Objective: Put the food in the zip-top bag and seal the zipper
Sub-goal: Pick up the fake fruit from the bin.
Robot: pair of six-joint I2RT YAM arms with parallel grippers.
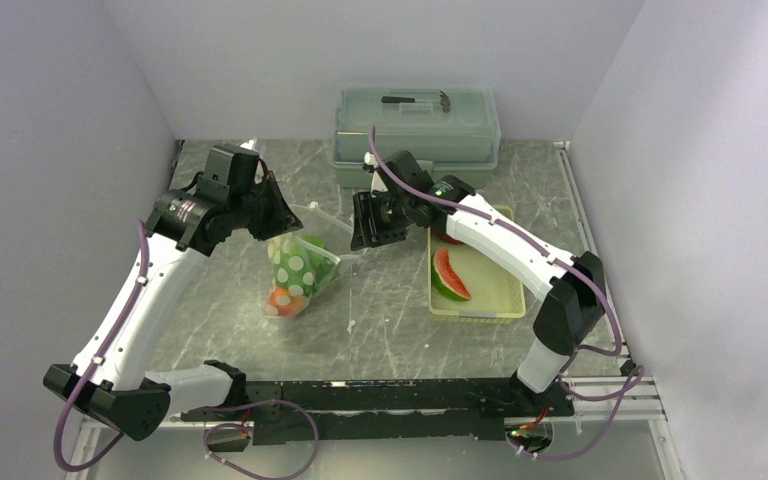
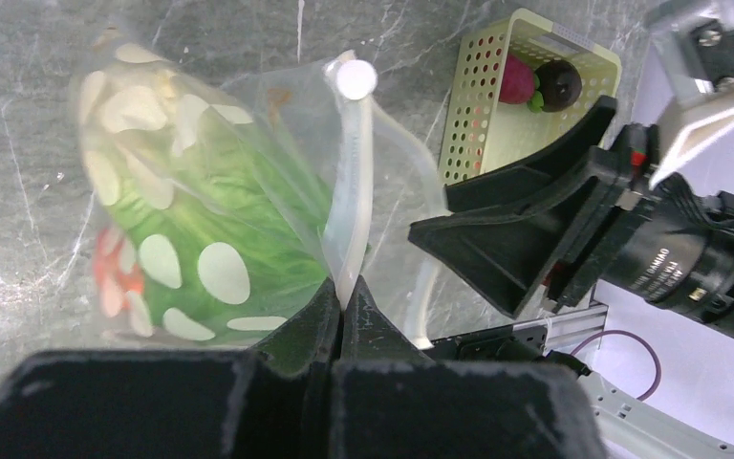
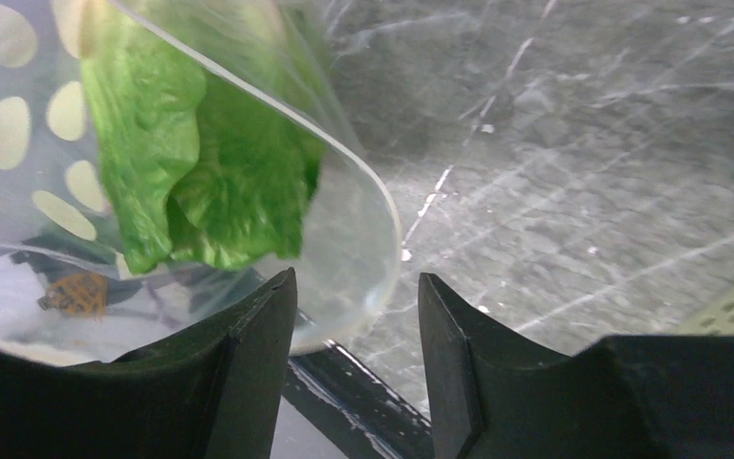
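The zip-top bag (image 1: 300, 268) hangs tilted over the table, clear with white dots, its mouth open. Leafy lettuce (image 2: 229, 210) fills it, and an orange-red piece (image 2: 110, 277) lies near its bottom. My left gripper (image 2: 342, 287) is shut on the zipper (image 2: 352, 191) strip at the mouth's edge. My right gripper (image 3: 356, 282) is open, and the bag's rounded rim (image 3: 377, 258) lies between its fingers, close to the left one. The lettuce (image 3: 201, 163) shows just beyond them. In the top view the right gripper (image 1: 365, 232) is just right of the bag.
A pale yellow perforated tray (image 1: 495, 300) to the right holds a watermelon slice (image 1: 450, 275), a magenta root (image 2: 516, 78) and a dark round piece (image 2: 559, 84). A lidded grey-green box (image 1: 415, 125) stands at the back. Walls close in on both sides.
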